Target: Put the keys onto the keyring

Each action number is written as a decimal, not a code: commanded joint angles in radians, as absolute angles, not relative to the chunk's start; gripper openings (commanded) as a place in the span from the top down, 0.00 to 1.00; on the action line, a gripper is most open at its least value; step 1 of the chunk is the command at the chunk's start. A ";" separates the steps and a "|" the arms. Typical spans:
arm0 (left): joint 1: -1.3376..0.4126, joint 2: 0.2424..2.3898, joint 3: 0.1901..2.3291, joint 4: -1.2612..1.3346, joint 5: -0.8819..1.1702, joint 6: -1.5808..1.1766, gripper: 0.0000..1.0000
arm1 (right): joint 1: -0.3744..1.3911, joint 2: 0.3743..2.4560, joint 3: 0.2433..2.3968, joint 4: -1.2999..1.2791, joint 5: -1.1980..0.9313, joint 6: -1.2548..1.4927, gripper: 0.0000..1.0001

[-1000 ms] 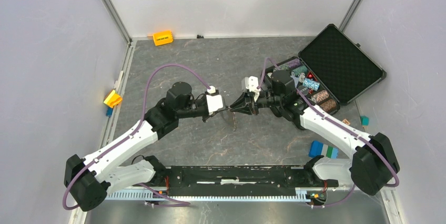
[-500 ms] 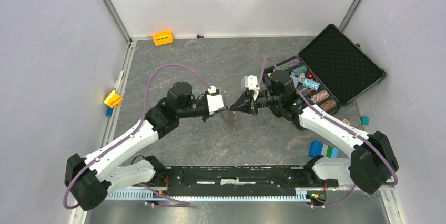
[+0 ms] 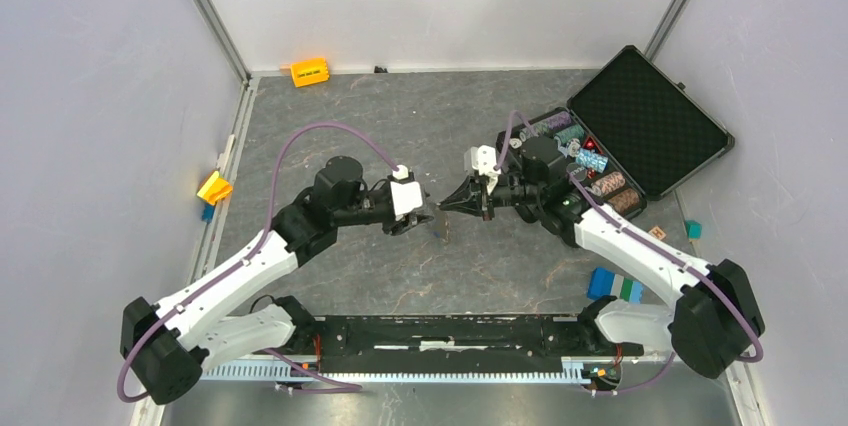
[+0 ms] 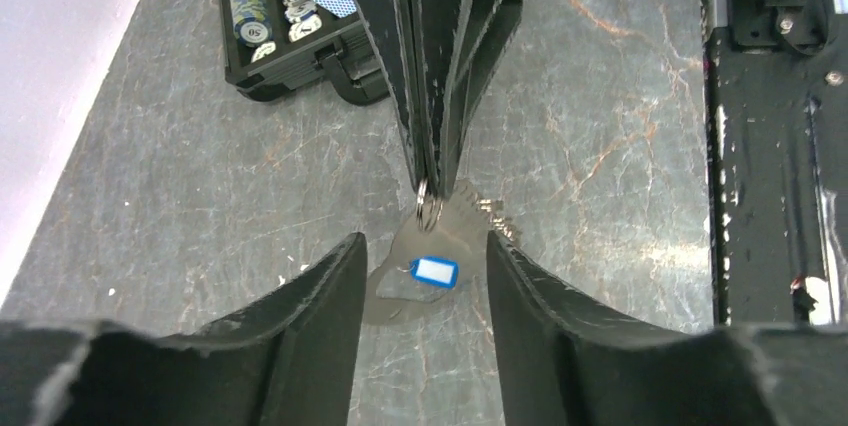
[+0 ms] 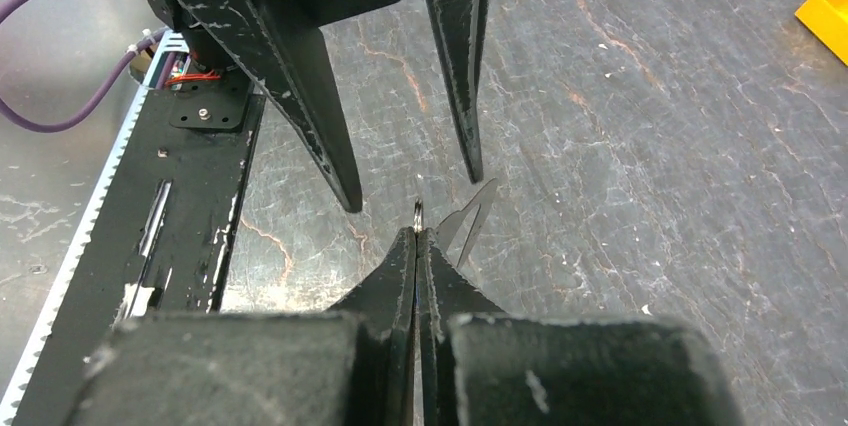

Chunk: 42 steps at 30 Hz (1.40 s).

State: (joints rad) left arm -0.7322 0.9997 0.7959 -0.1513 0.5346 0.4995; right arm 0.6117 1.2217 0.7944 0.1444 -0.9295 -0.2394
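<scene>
Left gripper [image 4: 422, 239] has its jaws apart and grips nothing, with its tips close to the keyring [image 5: 417, 210]. The ring hangs in the air above the grey table [image 3: 400, 116] at mid-scene, with a silver key [image 5: 472, 211] and a blue tag [image 4: 435, 271] dangling under it, and the right gripper [image 5: 417, 234] is clamped tight on the ring's top edge. Far right, an open black case [image 3: 650, 116] with poker chips [image 3: 608, 184] sits on the table.
</scene>
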 commanded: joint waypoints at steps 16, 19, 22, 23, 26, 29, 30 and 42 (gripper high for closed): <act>-0.690 1.033 0.908 -0.310 0.848 0.579 0.56 | 0.532 1.137 0.661 0.566 -1.082 0.076 1.00; -0.690 1.071 0.936 -0.313 0.862 0.585 0.58 | 0.531 1.142 0.649 0.606 -1.102 0.108 1.00; -0.691 1.100 0.953 -0.311 0.834 0.599 0.58 | 0.532 1.143 0.641 0.616 -1.113 0.112 1.00; -0.690 1.105 0.956 -0.309 0.824 0.603 0.58 | 0.532 1.143 0.641 0.617 -1.117 0.111 1.00; -0.691 1.110 0.954 -0.292 0.811 0.609 0.59 | 0.532 1.143 0.642 0.604 -1.121 0.102 1.00; -0.691 1.121 0.964 -0.290 0.821 0.610 0.60 | 0.532 1.142 0.654 0.542 -1.105 0.051 1.00; -0.690 1.125 0.971 -0.297 0.829 0.612 0.61 | 0.532 1.141 0.660 0.517 -1.097 0.024 1.00; -0.690 1.195 1.047 -0.366 0.895 0.646 0.74 | 0.532 1.114 0.655 0.436 -1.053 -0.060 1.00</act>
